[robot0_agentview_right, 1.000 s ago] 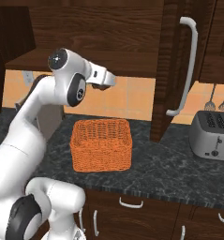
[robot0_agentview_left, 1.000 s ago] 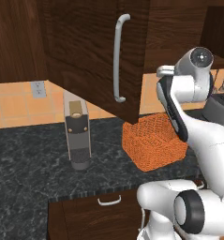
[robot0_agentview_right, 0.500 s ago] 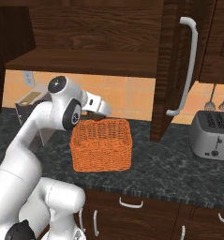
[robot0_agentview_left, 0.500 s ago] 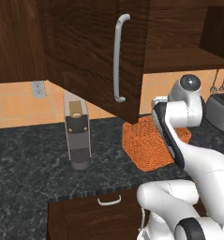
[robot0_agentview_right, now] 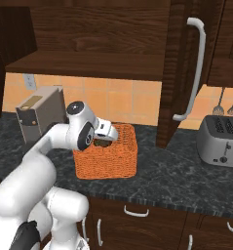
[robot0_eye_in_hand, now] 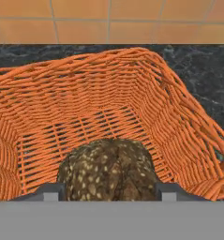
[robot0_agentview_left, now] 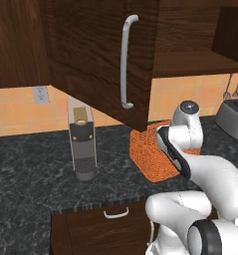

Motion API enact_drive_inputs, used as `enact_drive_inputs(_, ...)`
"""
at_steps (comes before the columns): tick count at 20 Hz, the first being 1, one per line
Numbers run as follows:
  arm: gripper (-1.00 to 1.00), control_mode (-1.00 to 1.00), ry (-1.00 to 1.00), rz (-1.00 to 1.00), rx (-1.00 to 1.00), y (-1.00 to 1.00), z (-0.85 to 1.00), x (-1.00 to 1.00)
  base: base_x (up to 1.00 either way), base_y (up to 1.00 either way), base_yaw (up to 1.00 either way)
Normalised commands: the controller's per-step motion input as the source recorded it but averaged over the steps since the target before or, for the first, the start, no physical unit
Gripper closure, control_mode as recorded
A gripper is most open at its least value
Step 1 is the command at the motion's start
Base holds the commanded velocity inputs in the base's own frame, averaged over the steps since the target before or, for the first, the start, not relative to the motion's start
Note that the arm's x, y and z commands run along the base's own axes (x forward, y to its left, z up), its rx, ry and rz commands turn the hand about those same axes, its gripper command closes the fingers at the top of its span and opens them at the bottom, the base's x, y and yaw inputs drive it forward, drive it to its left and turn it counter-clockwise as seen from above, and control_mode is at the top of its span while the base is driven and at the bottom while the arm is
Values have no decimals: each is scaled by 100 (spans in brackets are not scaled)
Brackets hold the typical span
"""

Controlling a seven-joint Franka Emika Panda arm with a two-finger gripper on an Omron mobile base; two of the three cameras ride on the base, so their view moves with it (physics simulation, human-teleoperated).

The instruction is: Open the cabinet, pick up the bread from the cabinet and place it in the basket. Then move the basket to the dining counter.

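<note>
Bread (robot0_eye_in_hand: 108,169) sits clamped between the fingers of the hand (robot0_eye_in_hand: 108,191), low centre of the hand view inside the basket (robot0_eye_in_hand: 179,117); lower it to the weave, then release cleanly

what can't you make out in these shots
- Bread: lower part cut off by the bottom of the hand view, so whether it rests on the basket floor is unclear.
- Gripper: in the right base view the basket's near wall covers its fingers.
- Basket: in the left base view the arm hides its near side and inside.
</note>
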Motion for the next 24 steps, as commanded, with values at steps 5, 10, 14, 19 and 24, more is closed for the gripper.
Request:
enact_drive_inputs(5, 100, -100, 12, 3, 0, 0, -72, 59, 0, 0, 0)
enact_drive_inputs(10, 100, -100, 7, 5, 0, 0, -55, 35, 0, 0, 0)
enact_drive_inputs(14, 100, -100, 5, 6, 0, 0, -50, 8, 0, 0, 0)
enact_drive_inputs(19, -100, -100, -1, 2, 0, 0, 3, 0, 0, 0, 0)
enact_drive_inputs(24, -100, -100, -5, 0, 0, 10, 91, -7, 0, 0, 0)
